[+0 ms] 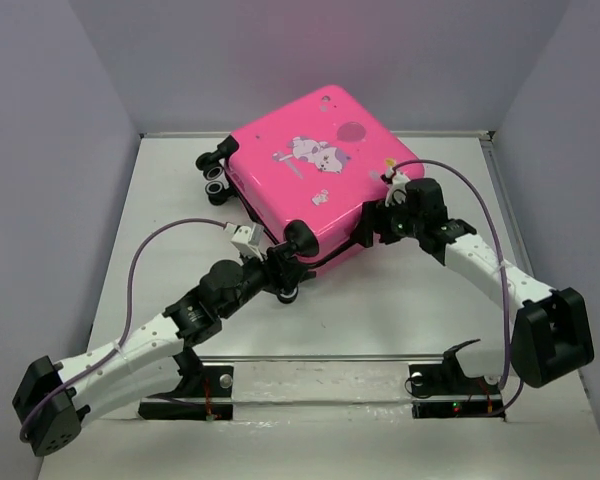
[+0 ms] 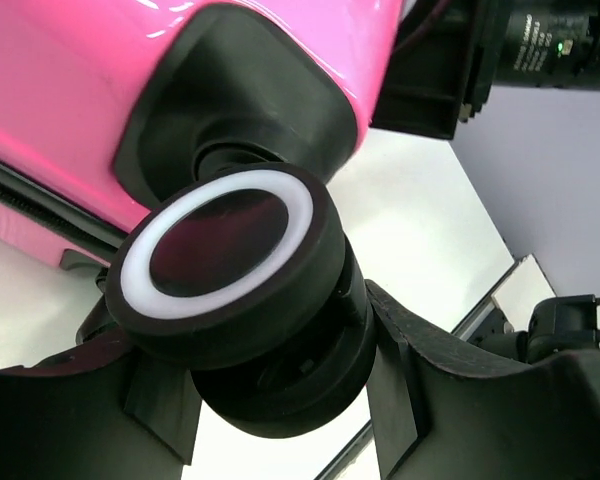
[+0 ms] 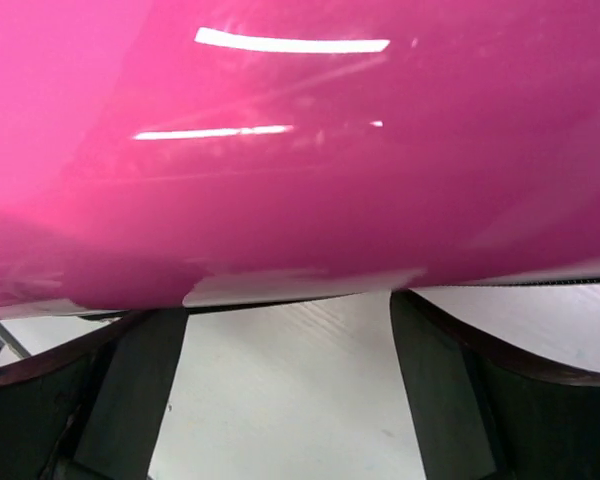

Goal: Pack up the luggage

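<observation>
The luggage (image 1: 300, 170) is a hot-pink hard-shell suitcase with a cartoon print, lying shut and flat at the back middle of the table. My left gripper (image 1: 285, 268) is at its near corner. In the left wrist view the fingers (image 2: 400, 370) press both sides of a black wheel with a white ring (image 2: 220, 255). My right gripper (image 1: 372, 228) is at the suitcase's near-right edge. In the right wrist view it (image 3: 290, 312) is open and holds nothing, its tips just under the pink shell (image 3: 300, 150).
Two more black wheels (image 1: 215, 175) stick out at the suitcase's far left corner. Grey walls close in the white table (image 1: 180, 200) at the back and both sides. The arm bases and a clear strip (image 1: 320, 365) lie at the near edge.
</observation>
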You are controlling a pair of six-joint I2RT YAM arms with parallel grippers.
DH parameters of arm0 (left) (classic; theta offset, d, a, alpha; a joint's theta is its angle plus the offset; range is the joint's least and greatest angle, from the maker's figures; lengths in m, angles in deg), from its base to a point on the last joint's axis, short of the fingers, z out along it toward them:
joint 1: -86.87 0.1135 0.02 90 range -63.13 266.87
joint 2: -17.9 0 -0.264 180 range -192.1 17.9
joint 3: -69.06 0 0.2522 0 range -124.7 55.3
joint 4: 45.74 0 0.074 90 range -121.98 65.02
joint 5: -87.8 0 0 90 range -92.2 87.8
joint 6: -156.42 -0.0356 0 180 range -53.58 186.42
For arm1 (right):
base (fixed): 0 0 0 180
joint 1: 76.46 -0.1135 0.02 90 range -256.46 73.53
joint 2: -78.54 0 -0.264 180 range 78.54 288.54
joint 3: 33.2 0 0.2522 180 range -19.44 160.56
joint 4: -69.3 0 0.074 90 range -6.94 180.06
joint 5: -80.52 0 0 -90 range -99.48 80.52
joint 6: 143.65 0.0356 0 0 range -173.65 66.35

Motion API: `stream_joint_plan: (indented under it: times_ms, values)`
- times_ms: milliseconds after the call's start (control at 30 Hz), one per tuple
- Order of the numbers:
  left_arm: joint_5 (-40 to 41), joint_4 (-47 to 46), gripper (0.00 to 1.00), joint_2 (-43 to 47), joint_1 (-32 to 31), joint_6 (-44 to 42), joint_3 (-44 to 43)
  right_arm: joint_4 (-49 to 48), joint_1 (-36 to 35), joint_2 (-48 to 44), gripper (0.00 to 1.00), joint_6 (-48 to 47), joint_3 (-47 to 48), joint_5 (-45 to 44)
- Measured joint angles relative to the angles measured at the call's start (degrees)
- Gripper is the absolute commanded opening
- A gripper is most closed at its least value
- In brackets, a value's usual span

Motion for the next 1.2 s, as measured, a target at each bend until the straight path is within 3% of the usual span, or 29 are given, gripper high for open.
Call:
stream_joint_plan:
  times_ms: [67, 167, 233, 267, 333, 400, 467, 500, 600, 967, 1067, 1100, 1200]
  values:
    - [-0.55, -0.39, 0.06, -2.32, 0.0, -0.24, -1.44, 0.28, 1.53, 2.14, 0.73, -1.95, 2.62, 3.17]
    - [-2.1, -0.85, 0.06, -5.73, 0.0, -0.26, -4.17, -0.33, 2.99, 1.53, 0.51, -2.62, 4.59, 7.65]
    - [-3.19, -0.85, 0.06, -7.48, -0.24, -0.17, -5.86, -1.92, 3.17, -0.79, 0.48, -2.23, 4.17, 9.49]
    - [-3.67, -0.81, 0.06, -8.13, -0.46, -0.13, -6.54, -3.82, 2.82, -3.23, 0.31, -1.38, 2.89, 9.7]
    - [-4.66, -0.79, 0.06, -9.09, -0.76, 0.37, -7.17, -8.41, 0.92, -8.48, 0.2, -0.26, -2.45, 8.98]
    - [-6.12, -0.79, 0.06, -10.67, -1.27, 1.2, -8.04, -11.67, -2.47, -13.29, 0.21, 1.77, -8.48, 7.5]
    - [-7.54, -0.83, 0.06, -12.37, -1.66, 1.97, -9.14, -14.78, -7.65, -16.61, 0.33, 3.52, -14.93, 5.14]
    - [-8.31, -0.94, 0.06, -13.22, -1.84, 2.4, -9.62, -16.04, -10.1, -17.29, 0.47, 4.48, -17.79, 3.74]
    - [-9.77, -1.68, 0.06, -14.93, -2.12, 3.43, -10.36, -21.49, -14.56, -17.33, 0.56, 6.36, -25.03, 0.39]
    - [-10.6, -1.77, 0.06, -15.43, -2.12, 4.81, -10.82, -40.52, -14.62, -7.8, 0.55, 6.67, -30.05, -9.2]
    - [-10.67, -1.66, 0.06, -15.45, -2.12, 4.94, -10.82, -43.56, -14.6, -7.41, 0.48, 6.05, -30.08, -10.12]
    - [-10.69, -1.7, 0.06, -15.47, -2.12, 4.94, -10.82, -44.85, -14.6, -6.97, 0.41, 5.53, -30.05, -10.23]
    - [-10.8, -1.66, 0.06, -15.58, -2.12, 4.94, -10.86, -46.56, -14.62, -5.16, 0.31, 4.66, -30.03, -10.23]
